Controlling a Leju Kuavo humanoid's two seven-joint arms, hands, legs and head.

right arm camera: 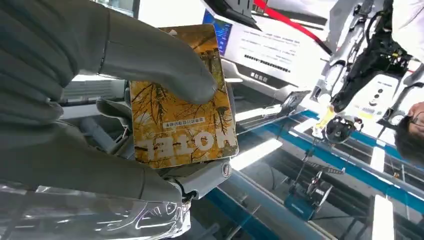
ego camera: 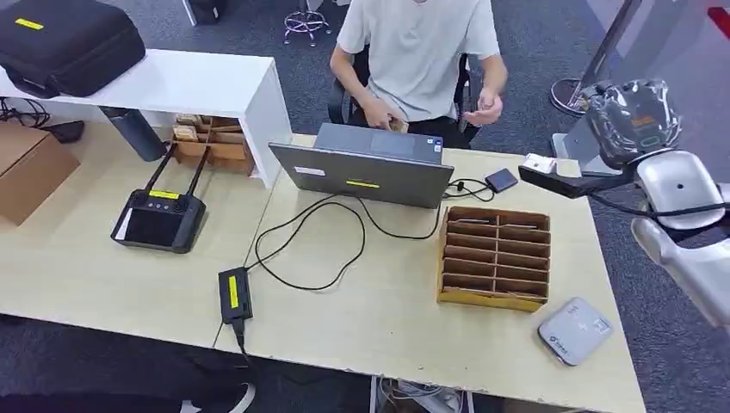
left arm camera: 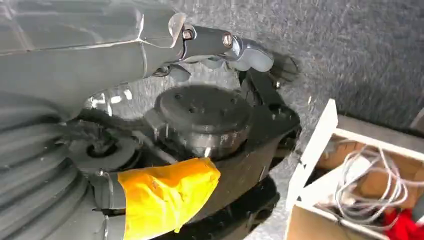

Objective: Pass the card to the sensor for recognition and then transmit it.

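Note:
A yellow-orange card (right arm camera: 181, 117) printed HOTEL is held in my right hand (right arm camera: 100, 100), the thick grey thumb (right arm camera: 165, 65) pressing on its face and fingers behind it. In the head view that right hand (ego camera: 633, 120) is raised off the table's far right edge, above and beyond the table corner. The white-grey card sensor (ego camera: 574, 329) lies flat on the table near the front right corner, well below the hand. My left hand (left arm camera: 220, 47) hangs down over the carpet, holding nothing.
A cardboard slotted card box (ego camera: 494, 256) stands left of the sensor. A laptop (ego camera: 366, 168) with cables, a black power adapter (ego camera: 234, 294) and a remote controller (ego camera: 157, 219) sit on the table. A person (ego camera: 417, 52) sits behind the laptop.

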